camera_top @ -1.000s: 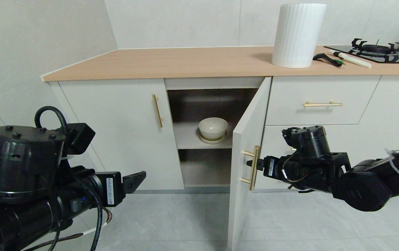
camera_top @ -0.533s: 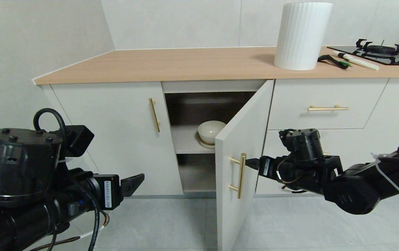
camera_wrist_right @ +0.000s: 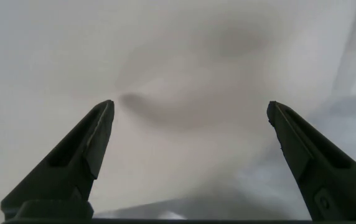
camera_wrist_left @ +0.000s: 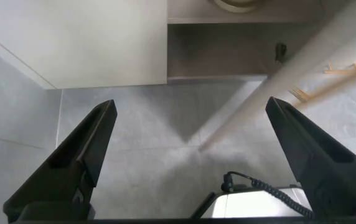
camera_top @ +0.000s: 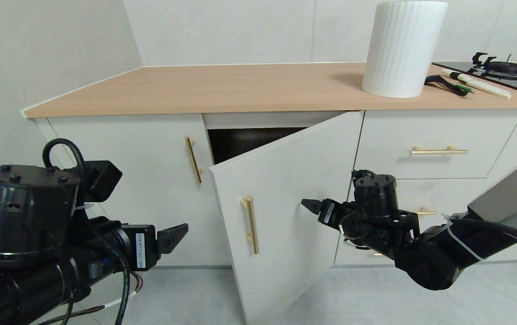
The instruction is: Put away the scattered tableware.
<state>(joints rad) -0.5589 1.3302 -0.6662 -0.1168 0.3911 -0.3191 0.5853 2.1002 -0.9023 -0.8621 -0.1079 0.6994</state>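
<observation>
Right claw [camera_top: 309,205]: spread wide, pinches nothing. Points straight at the flat white front of the cupboard door [camera_top: 285,180], very near it. Cannot tell if touching or not. Sits on the hinge side of the gold handle [camera_top: 250,224], apart from it, at about the same height.

Door: stands partway shut, hinged on its right edge. Handle's long way runs up and down. Probably needs one more push on the flat front to close all the way. A job for the right arm, much the nearer one.

Left claw [camera_top: 179,231]: spread wide too, empty. Hangs low, off to the left, well apart from the open door.

Bowl [camera_wrist_left: 235,4]: rests on the shelf [camera_wrist_left: 228,20] inside the cupboard, so looks put away. Cut off at the edge of the left wrist view, just a bit of round rim. Hides behind the door in the head view, with a dark gap [camera_top: 240,140] at the top of the opening. Cannot tell what sits under it.

Right wrist view: blurry white door, too close to make out.

Up on the counter [camera_top: 222,85]: a tall white ribbed pot [camera_top: 402,47] and small things [camera_top: 475,84] beside the stove [camera_top: 506,67], hard to tell apart.
</observation>
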